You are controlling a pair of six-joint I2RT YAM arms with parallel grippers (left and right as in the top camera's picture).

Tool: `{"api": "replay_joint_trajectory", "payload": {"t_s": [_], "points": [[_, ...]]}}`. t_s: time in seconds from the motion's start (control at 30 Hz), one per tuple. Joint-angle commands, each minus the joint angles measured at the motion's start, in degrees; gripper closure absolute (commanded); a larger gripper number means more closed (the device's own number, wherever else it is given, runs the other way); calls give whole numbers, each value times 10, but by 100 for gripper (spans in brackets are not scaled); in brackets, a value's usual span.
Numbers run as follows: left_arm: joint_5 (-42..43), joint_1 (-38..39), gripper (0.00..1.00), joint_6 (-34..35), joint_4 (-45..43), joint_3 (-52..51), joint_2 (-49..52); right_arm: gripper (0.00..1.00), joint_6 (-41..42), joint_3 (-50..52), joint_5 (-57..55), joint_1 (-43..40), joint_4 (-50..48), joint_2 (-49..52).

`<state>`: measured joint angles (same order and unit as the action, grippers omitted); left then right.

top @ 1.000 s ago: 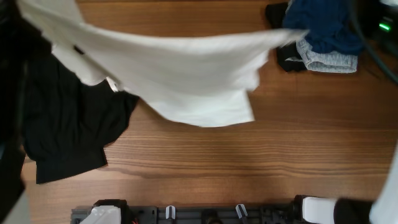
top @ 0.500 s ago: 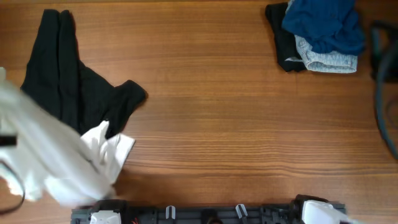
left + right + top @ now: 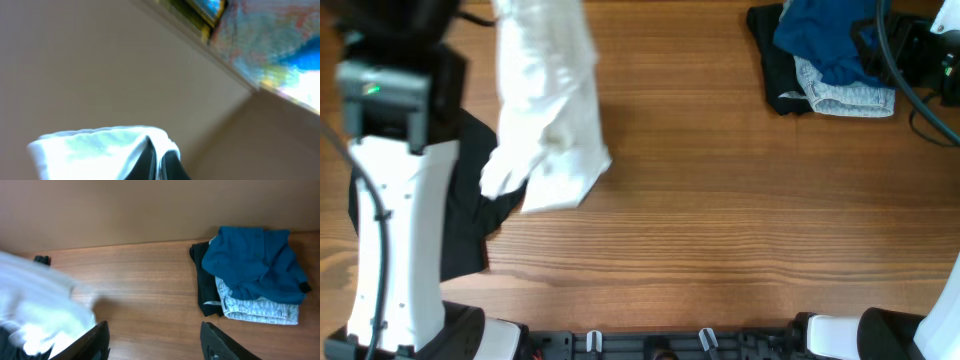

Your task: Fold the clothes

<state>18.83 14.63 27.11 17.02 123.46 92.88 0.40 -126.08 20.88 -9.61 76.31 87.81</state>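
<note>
We have the white T-shirt (image 3: 548, 110) bunched and dangling high above the left part of the table, left fingers (image 3: 142, 165) clamped on it, right fingers (image 3: 97, 340) apart and empty. The black garment (image 3: 470, 225) lies crumpled by the left edge. Folding, we judge, has barely started.

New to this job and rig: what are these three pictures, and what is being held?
Two robot arms work at a wooden table. One picture looks down from above; the other two come from cameras on each wrist. The left gripper is shut on the white fabric T-shirt, lifted in a bunch. The right gripper is open and empty. A plain black garment lies flat under the left arm; a pile of blue, pale grey and black clothes sits in the far right corner.
</note>
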Motion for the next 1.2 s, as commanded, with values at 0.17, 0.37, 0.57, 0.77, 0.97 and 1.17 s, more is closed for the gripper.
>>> {"api": "replay_joint_trajectory", "payload": {"t_s": [0.17, 0.37, 0.57, 0.77, 0.97, 1.17], "points": [[-78, 82, 96, -150, 466, 8, -16, 38, -11, -2, -15, -2, 7, 39], [-198, 29, 96, -149, 759, 6, -2, 38, -21, 0, 64, 3, 13, 116], [-110, 43, 96, -145, 772, -56, 2, 38, -21, 0, 90, 65, -18, 201], [-184, 117, 96, -74, 756, -92, -1, 33, 40, 0, 92, 135, -89, 289], [-250, 118, 96, -4, 756, -92, -22, 27, 126, 1, 94, 202, -149, 386], [-355, 118, 96, 62, 749, -92, -67, 24, 247, 1, 140, 256, -212, 493]]}}
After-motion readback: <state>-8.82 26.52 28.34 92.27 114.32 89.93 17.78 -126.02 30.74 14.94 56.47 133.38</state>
